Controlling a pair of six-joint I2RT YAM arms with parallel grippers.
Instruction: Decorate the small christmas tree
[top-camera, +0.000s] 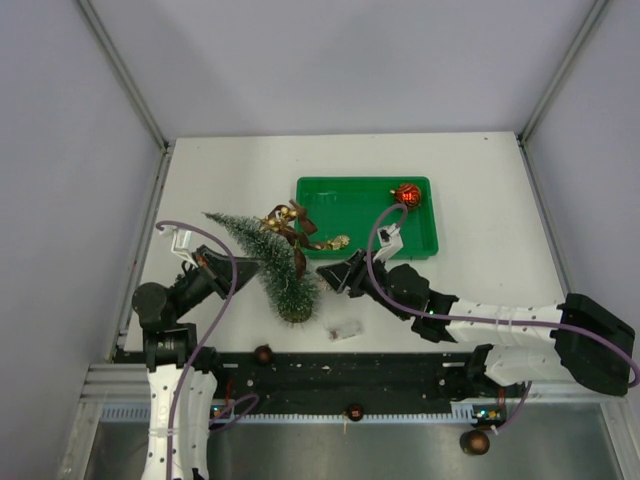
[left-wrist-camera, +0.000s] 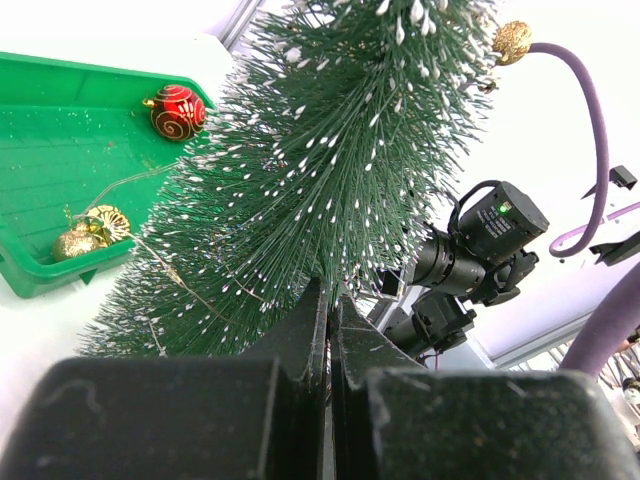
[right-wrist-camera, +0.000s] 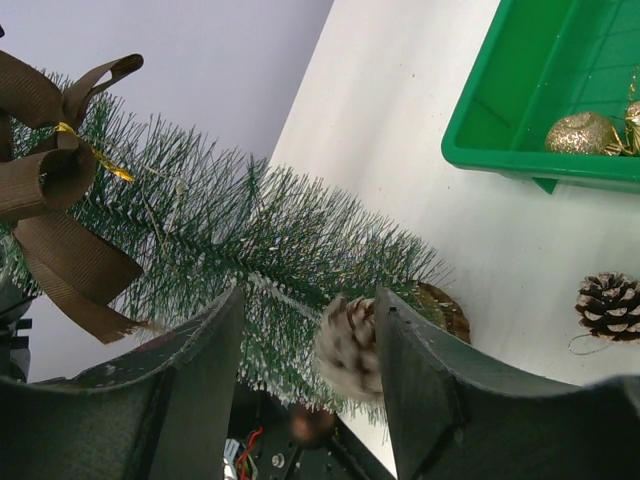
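1. Setting: a robotics laboratory test cell, not a home or a shop.
2. Enclosure: plain pale panels (top-camera: 340, 60), held in bare aluminium posts (top-camera: 120, 70), close off the white table (top-camera: 480, 190) on its left, far and right sides.
3. Fixtures: a black mounting rail (top-camera: 380, 370) runs along the table's near edge and carries the left arm (top-camera: 170, 400) and the right arm (top-camera: 500, 325).
4. Wiring: exposed purple cables (top-camera: 225, 310) loop above the table's near half.
5. Instrumentation: a lit green indicator sits on a joint motor of an arm above the table.

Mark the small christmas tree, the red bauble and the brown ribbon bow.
small christmas tree (top-camera: 270, 268): top external view, middle of its cone.
red bauble (top-camera: 406, 194): top external view, ball's centre.
brown ribbon bow (right-wrist-camera: 42, 180): right wrist view, its curled loop.
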